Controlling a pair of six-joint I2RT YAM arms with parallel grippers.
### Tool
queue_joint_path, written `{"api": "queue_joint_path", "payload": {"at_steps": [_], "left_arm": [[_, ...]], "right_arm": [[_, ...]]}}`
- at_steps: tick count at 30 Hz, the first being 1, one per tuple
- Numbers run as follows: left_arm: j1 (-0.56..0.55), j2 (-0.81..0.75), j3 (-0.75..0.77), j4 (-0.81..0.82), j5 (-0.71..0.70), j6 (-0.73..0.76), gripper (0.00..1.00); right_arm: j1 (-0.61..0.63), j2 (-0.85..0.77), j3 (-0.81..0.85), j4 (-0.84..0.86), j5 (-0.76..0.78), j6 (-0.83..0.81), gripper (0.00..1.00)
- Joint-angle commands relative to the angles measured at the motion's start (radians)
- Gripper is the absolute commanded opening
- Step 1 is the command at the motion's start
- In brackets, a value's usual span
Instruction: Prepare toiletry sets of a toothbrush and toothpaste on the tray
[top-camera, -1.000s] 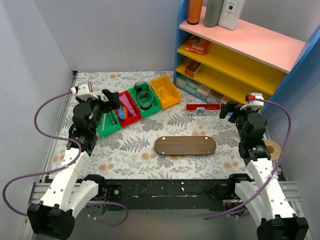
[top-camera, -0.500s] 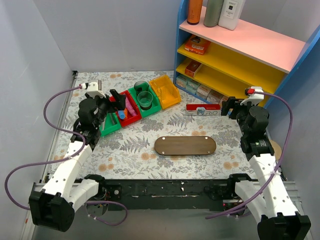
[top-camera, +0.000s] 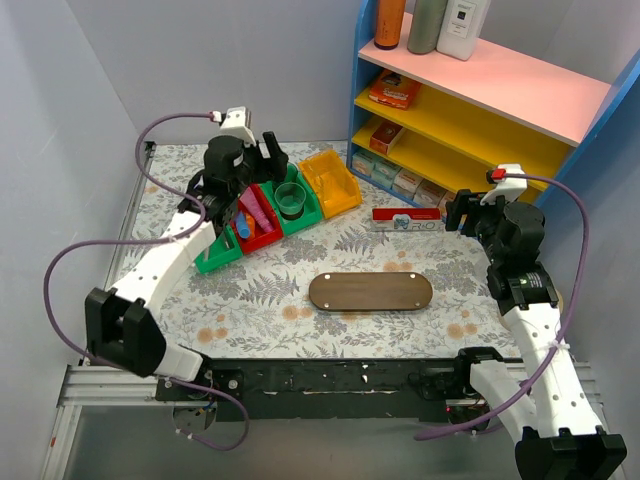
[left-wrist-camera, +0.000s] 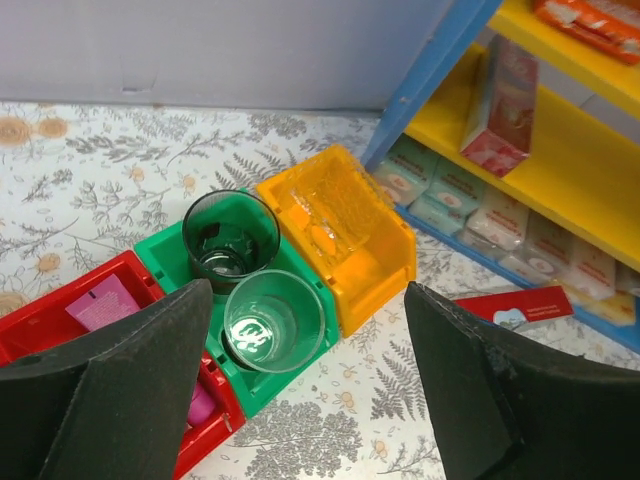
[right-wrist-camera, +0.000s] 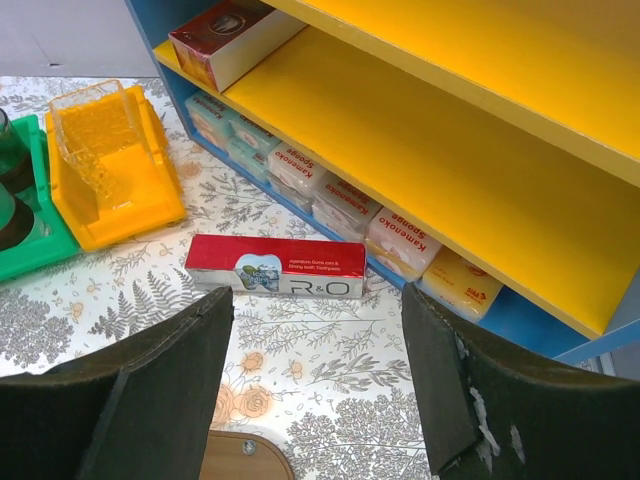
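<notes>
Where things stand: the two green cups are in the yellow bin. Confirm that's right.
Wrong bin. The two green cups, the dark cup and the paler cup, stand in the green bin, right beside the yellow bin. The left wrist view shows it.

Both jaws apart and empty; left arm (top-camera: 165, 265) reaches far forward, right arm (top-camera: 540, 325) raised

Red-and-white box (right-wrist-camera: 275, 266) on the surface (right-wrist-camera: 330, 345): "R&O", the smaller print unreadable. Sponge packets (right-wrist-camera: 300, 172) on the bottom shelf (right-wrist-camera: 520, 325): "Kamenoko Sponge". Other boxes unreadable.
</notes>
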Motion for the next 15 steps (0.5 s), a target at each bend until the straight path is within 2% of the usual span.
{"api": "queue_joint_path", "payload": {"at_steps": [1, 6, 10, 15], "left_arm": [[0.003, 0.097, 0.092, -0.154, -0.027, -0.054, 0.75], [0.004, 0.125, 0.054, -0.148, -0.05, -0.051, 0.61], [0.006, 0.14, -0.011, -0.104, -0.057, -0.052, 0.55], [0.004, 0.194, -0.003, -0.107, -0.047, -0.06, 0.5]], "right_arm": [[0.002, 0.0, 0.065, -0.032, -0.019, -0.029, 0.75], [0.002, 0.006, 0.073, -0.036, -0.011, -0.028, 0.73], [0.002, 0.025, 0.074, -0.032, -0.037, -0.015, 0.72], [0.002, 0.045, 0.071, -0.025, -0.041, -0.005, 0.71]]}}
